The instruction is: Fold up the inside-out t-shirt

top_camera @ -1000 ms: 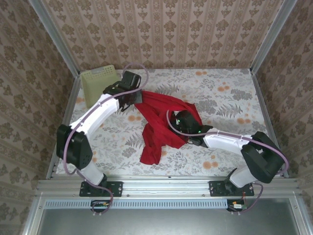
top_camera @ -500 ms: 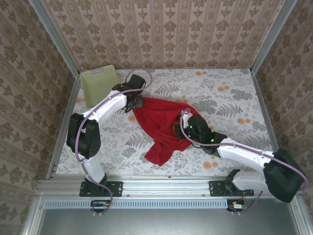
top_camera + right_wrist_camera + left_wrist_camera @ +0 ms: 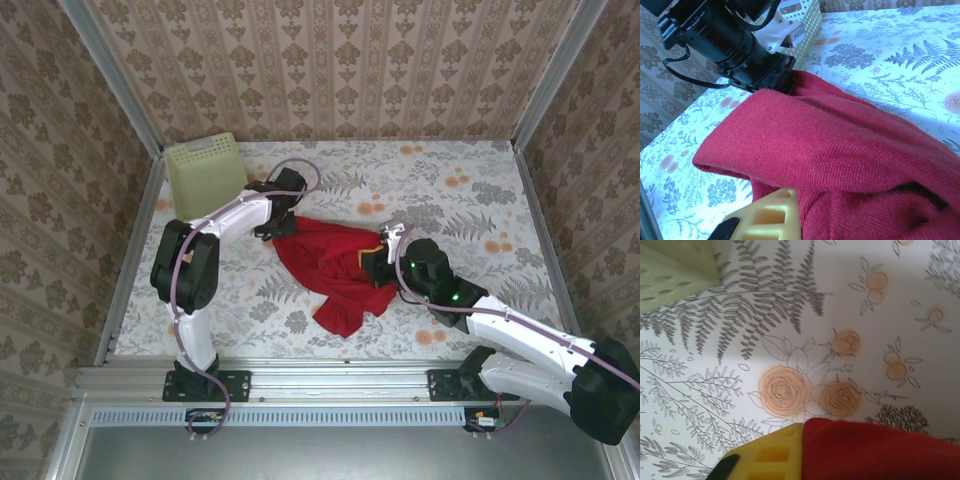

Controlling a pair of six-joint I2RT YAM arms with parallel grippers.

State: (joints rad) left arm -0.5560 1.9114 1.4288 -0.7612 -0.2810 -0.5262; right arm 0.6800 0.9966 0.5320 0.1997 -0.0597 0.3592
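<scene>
Red t-shirt (image 3: 335,268) is clamped at right edge by right gripper (image 3: 382,262), prob. for spreading flat; left gripper (image 3: 278,222) is set at far-left corner, jaw state unclear.

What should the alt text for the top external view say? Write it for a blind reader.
A crumpled red t-shirt lies in the middle of the floral table, the left gripper at its far-left edge and the right gripper at its right edge. A pale green basket sits in the far-left corner.
</scene>
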